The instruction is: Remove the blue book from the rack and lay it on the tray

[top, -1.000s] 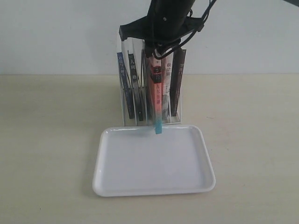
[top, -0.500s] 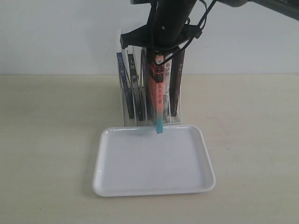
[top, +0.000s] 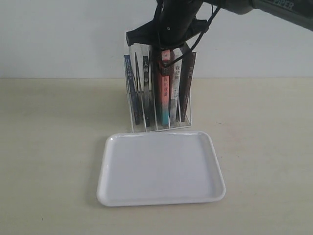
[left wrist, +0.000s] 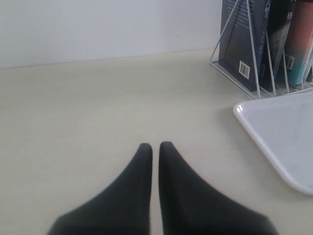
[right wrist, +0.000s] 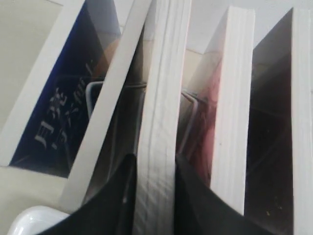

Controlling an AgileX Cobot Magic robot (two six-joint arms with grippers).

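The blue book (top: 130, 90) stands in the leftmost slot of the white wire rack (top: 188, 115); nothing holds it. In the right wrist view its blue cover (right wrist: 58, 112) with white title lies two books away from my right gripper (right wrist: 154, 159). That gripper (top: 165, 55) is shut on the white page edges of the red-and-teal-spined book (top: 165, 93) in the middle of the rack. The white tray (top: 161, 166) lies empty in front of the rack. My left gripper (left wrist: 151, 145) is shut and empty, low over the table left of the tray (left wrist: 279, 132).
Black-spined books (top: 186, 85) fill other rack slots on both sides of the held one. A pale wall rises right behind the rack. The left arm does not show in the exterior view.
The red-and-teal book's lower end, which jutted out over the tray's far rim, has swung back; the book now stands upright in the rack. The right gripper has closed tighter on it.
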